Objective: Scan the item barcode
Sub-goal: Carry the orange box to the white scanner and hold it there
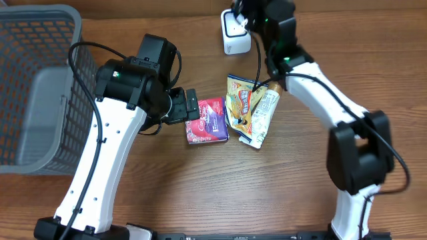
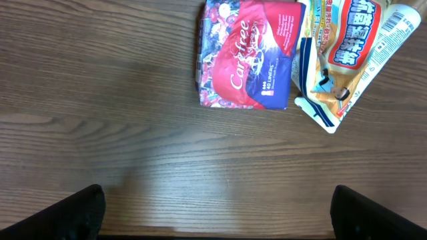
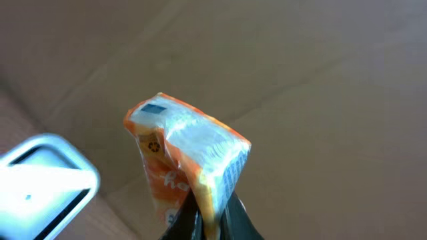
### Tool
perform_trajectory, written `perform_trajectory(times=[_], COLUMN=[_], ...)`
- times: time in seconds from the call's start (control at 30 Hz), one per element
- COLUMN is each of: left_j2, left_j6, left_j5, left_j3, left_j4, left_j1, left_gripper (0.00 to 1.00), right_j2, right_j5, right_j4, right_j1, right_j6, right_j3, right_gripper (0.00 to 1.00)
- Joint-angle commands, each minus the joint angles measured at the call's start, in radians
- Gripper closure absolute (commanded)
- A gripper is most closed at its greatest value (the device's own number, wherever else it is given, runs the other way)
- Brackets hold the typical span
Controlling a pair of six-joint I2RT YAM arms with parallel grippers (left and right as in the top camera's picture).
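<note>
Orange packet is hanging aloft just beside scanner. Left gripper is hovering wide open, empty, near red pack. Right gripper is pinching packet's lower edge, jaws closed. Probably light, crinkly, slippery film; seam edge is offering best hold.

In the right wrist view the orange packet loses its lower end between the fingers of the right end effector, which are themselves cut by the bottom edge. The packet's print is too blurred to read. The white scanner is sliced by the left edge and out of focus. Overhead, that end effector's fingers and the packet are out of frame past the top edge, and the grey basket runs off the left edge. In the left wrist view only dark fingertips of the left end effector show at the bottom corners. The red packet, yellow pouch and white tube are clipped by the top edge.
</note>
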Motion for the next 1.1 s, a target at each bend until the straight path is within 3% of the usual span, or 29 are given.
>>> perform_trajectory(times=[0.0, 0.43, 1.07], left_j2=[-0.011, -0.011, -0.011], left_j6=[0.016, 0.016, 0.016], left_j5=[-0.010, -0.010, -0.010], left_j3=[0.014, 0.014, 0.014], left_j4=[0.002, 0.002, 0.002], left_j1=[0.001, 0.001, 0.001], left_gripper=[0.00, 0.00, 0.00], right_j2=[0.065, 0.194, 0.211], right_j5=[-0.046, -0.213, -0.119], right_j4=[0.017, 0.060, 0.107], right_j1=[-0.002, 0.023, -0.004], right_j6=[-0.148, -0.152, -0.132], right_j3=[0.008, 0.008, 0.008], right_gripper=[0.96, 0.96, 0.96])
